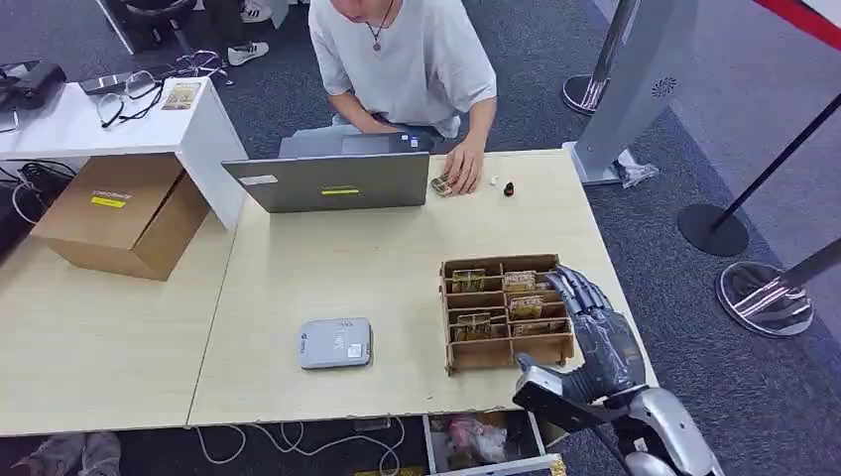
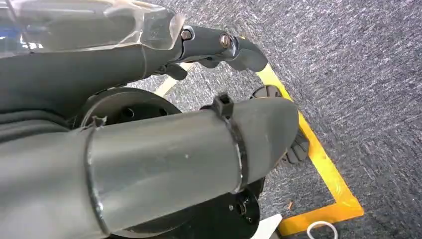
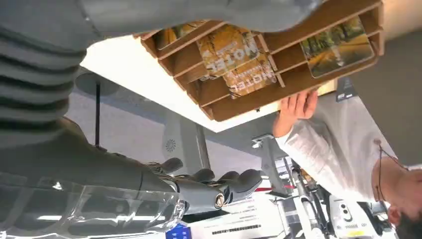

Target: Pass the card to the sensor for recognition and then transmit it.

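Grey laptop (image 1: 327, 180) before a seated person (image 1: 407, 59), cardboard box (image 1: 119, 213), glasses (image 1: 124, 99), perhaps a small bottle (image 1: 509, 188)

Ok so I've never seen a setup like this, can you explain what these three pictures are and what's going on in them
A humanoid robot took these. The head view looks down at a wooden table; the other two come from cameras at its wrists. On the table are a wooden card rack holding printed cards, a grey card sensor and a laptop. A person sits opposite, one hand beside small items. The right hand reaches over the rack's edge and holds nothing visible, fingers apart. The left hand hangs over the carpet, fingers open, with nothing in them.
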Robot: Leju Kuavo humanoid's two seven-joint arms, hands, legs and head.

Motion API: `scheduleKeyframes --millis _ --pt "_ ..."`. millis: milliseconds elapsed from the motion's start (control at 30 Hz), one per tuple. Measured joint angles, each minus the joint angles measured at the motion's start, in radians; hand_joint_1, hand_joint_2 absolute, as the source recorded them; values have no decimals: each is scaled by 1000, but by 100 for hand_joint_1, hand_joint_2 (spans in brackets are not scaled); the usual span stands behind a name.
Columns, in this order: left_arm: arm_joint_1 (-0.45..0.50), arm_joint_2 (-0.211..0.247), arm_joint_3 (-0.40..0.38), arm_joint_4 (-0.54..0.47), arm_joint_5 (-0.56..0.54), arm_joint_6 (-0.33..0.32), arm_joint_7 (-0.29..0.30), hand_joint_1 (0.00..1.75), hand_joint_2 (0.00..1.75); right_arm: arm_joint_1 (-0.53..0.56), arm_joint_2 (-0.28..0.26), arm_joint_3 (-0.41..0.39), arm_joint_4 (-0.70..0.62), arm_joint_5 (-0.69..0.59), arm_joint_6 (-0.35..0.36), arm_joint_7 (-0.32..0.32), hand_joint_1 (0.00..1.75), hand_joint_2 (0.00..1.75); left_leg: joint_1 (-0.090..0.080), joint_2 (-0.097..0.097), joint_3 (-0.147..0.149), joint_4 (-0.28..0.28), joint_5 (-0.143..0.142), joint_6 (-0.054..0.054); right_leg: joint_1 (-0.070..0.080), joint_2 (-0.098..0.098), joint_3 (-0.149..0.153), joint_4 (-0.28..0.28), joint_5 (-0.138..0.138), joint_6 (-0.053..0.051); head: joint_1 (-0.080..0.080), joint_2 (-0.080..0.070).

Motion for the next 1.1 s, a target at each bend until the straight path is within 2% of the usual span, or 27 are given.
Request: scheduleKeyframes --millis 300,667,833,1100 --pt "0 0 7 0 -11 -13 1 0 0 2 -31 11 0 34 10 24 0 175 0 0 0 0 0 0 0 0 0 0 0 0 0 0" --pt "0 0 7 0 -15 -24 2 0 0 -2 -44 24 0 50 23 35 0 175 0 0 0 0 0 0 0 0 0 0 0 0 0 0" --pt "1 2 8 0 -29 -33 0 0 0 -102 -52 106 36 112 82 55 0 175 0 0 0 0 0 0 0 0 0 0 0 0 0 0" --pt "4 6 12 0 -35 -42 0 0 0 -193 -52 141 117 68 121 56 0 175 0 1 0 0 0 0 0 0 0 0 0 0 0 0"
